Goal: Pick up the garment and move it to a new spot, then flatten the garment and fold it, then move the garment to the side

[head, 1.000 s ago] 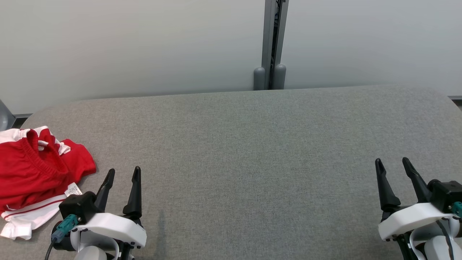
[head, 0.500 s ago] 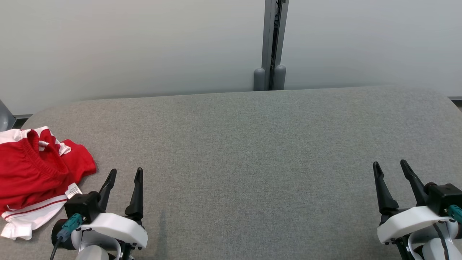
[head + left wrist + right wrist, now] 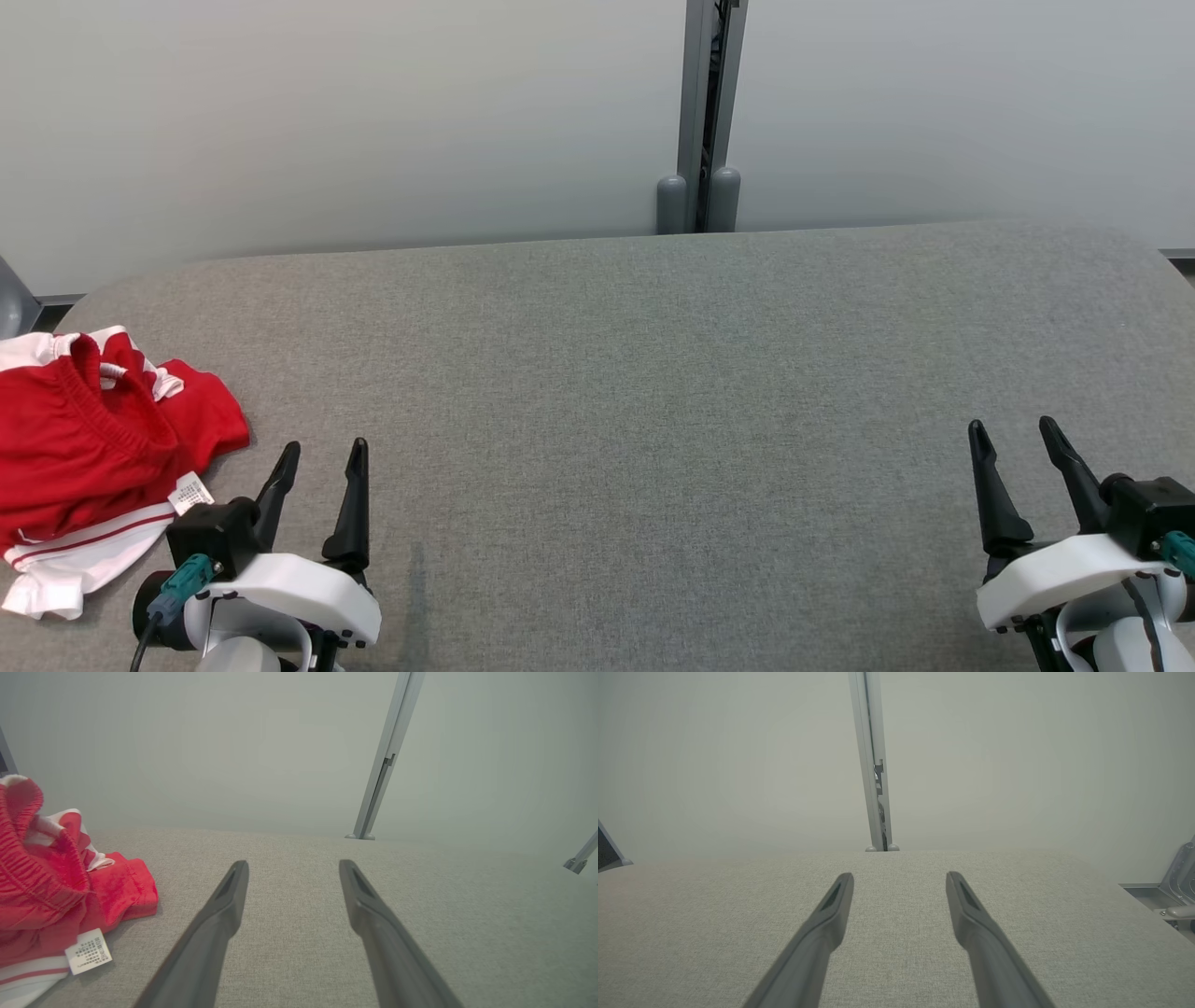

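The garment (image 3: 84,448) is a crumpled red piece with white stripes and a small white label, lying at the left edge of the grey padded table (image 3: 653,373). In the left wrist view the garment (image 3: 51,891) sits to the left of my fingers. My left gripper (image 3: 324,448) stands open just right of the garment, apart from it, nothing between its fingers. From its own wrist camera the left gripper (image 3: 293,864) points over bare table. My right gripper (image 3: 1012,427) stands open at the lower right, far from the garment; the right gripper (image 3: 900,876) holds nothing.
A pale wall runs behind the table, with a grey vertical post (image 3: 700,112) at its middle. The table's far edge curves off at both ends. Metal hardware (image 3: 1181,891) shows past the table's right end.
Both grippers have stayed almost still. The garment has not moved.
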### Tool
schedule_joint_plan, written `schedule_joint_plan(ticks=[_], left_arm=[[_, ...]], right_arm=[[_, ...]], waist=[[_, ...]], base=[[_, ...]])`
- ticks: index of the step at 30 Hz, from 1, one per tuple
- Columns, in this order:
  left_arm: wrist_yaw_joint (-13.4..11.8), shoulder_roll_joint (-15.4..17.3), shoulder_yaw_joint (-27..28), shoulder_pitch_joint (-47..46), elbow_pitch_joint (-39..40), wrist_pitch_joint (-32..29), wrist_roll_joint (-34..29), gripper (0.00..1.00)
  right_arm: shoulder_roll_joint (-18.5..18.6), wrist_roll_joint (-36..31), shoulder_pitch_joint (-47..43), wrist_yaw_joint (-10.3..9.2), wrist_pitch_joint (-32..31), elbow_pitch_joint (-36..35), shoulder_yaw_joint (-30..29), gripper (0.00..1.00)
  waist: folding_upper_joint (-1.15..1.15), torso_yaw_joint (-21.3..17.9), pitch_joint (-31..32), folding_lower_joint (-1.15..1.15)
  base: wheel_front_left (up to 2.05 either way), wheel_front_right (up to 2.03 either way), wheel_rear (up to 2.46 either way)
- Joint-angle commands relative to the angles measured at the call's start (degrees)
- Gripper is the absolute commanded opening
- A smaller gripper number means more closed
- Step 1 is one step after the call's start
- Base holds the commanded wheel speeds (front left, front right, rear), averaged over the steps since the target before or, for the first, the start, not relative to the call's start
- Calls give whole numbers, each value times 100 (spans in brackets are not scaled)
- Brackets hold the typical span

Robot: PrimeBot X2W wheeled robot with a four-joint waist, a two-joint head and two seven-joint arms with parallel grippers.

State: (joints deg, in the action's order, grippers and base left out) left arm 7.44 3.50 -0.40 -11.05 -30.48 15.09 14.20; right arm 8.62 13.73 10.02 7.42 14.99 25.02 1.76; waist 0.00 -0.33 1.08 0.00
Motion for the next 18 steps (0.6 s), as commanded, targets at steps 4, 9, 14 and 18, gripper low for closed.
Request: schedule_joint_plan(ticks=[4, 9, 14, 18], left_arm=[[8, 41, 16, -133, -10, 2, -66, 100], [-1, 64, 16, -166, 37, 2, -206, 100], [-4, 73, 42, -226, 54, 2, -292, 100], [-27, 101, 85, -289, 71, 2, -339, 100]], right_arm=[[37, 34, -4, 13, 35, 34, -33, 100], [32, 21, -14, 13, 35, 18, -74, 100], [17, -40, -6, 13, 35, -46, -76, 100], [4, -67, -1, 13, 34, -76, -45, 100]], waist=[[0, 14, -3, 0], [0, 103, -13, 0], [0, 332, -33, 0], [0, 618, -53, 0]], base=[[0, 0, 0], [0, 0, 0], [0, 0, 0], [0, 0, 0]])
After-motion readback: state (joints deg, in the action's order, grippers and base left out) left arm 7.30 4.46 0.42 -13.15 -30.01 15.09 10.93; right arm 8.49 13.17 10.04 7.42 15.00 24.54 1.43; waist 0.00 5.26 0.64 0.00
